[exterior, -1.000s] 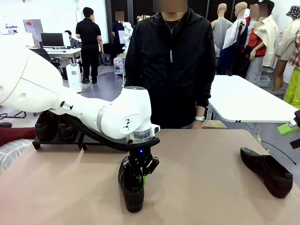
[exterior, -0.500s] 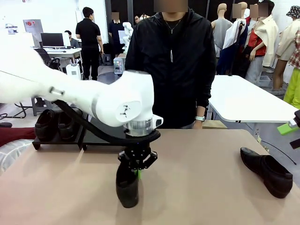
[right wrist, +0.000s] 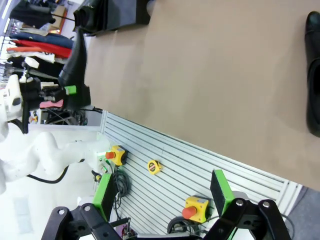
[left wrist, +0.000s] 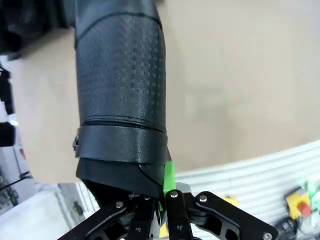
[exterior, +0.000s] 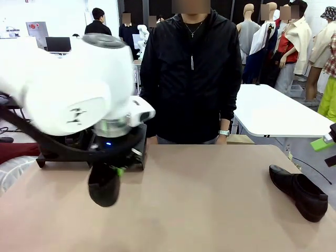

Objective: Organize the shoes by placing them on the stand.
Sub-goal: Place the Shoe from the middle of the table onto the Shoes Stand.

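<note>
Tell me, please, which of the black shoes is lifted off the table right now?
The shoe clamped in the left gripper, hanging toe-down over the table's left part. The other shoe lies flat on the tabletop at the far right.

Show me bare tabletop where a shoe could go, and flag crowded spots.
Widest bare patch: the middle of the table, between the held shoe in the left gripper and the lone shoe lying at the right. The near edge in front of them is bare too. Crowded: the far-left corner, with the stand and the left arm over it.
</note>
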Controlling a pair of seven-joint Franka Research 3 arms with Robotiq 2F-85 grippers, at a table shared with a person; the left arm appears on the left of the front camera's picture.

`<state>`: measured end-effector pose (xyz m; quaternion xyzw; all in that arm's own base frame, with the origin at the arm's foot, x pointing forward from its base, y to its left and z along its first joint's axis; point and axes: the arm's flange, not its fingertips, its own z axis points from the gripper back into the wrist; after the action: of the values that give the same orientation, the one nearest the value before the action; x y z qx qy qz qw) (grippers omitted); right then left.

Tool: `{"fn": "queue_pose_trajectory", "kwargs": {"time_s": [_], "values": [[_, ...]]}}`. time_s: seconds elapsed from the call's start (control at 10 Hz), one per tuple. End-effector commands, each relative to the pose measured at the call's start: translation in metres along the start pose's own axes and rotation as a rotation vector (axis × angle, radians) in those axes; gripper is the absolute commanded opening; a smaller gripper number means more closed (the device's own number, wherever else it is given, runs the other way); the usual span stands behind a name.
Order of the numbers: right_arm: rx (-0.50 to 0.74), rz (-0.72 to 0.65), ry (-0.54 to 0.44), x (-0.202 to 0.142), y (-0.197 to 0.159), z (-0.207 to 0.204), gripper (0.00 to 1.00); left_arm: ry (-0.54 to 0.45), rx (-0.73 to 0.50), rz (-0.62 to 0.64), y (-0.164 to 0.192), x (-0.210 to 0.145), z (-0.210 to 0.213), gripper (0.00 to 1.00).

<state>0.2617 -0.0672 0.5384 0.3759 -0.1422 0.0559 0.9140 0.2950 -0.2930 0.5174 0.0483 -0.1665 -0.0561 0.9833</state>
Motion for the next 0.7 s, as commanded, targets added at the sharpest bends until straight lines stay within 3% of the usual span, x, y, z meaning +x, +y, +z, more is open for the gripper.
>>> {"fn": "queue_pose_trajectory", "kwargs": {"time_s": [0.0, 0.1, 0.2, 0.6], "values": [[-0.008, 0.018, 0.011, 0.0, -0.001, 0.004, 1.0, -0.113, 0.03, 0.111, 0.052, 0.009, -0.015, 0.0], [-0.008, 0.018, 0.011, 0.0, -0.001, 0.004, 1.0, -0.024, -0.082, 0.277, 0.064, 0.008, -0.011, 0.0], [-0.008, 0.018, 0.011, 0.0, -0.001, 0.004, 1.0, -0.052, 0.016, 0.062, 0.032, 0.007, -0.003, 0.0], [-0.008, 0.018, 0.011, 0.0, -0.001, 0.004, 1.0, -0.046, 0.015, 0.096, 0.038, 0.003, -0.011, 0.0]]}}
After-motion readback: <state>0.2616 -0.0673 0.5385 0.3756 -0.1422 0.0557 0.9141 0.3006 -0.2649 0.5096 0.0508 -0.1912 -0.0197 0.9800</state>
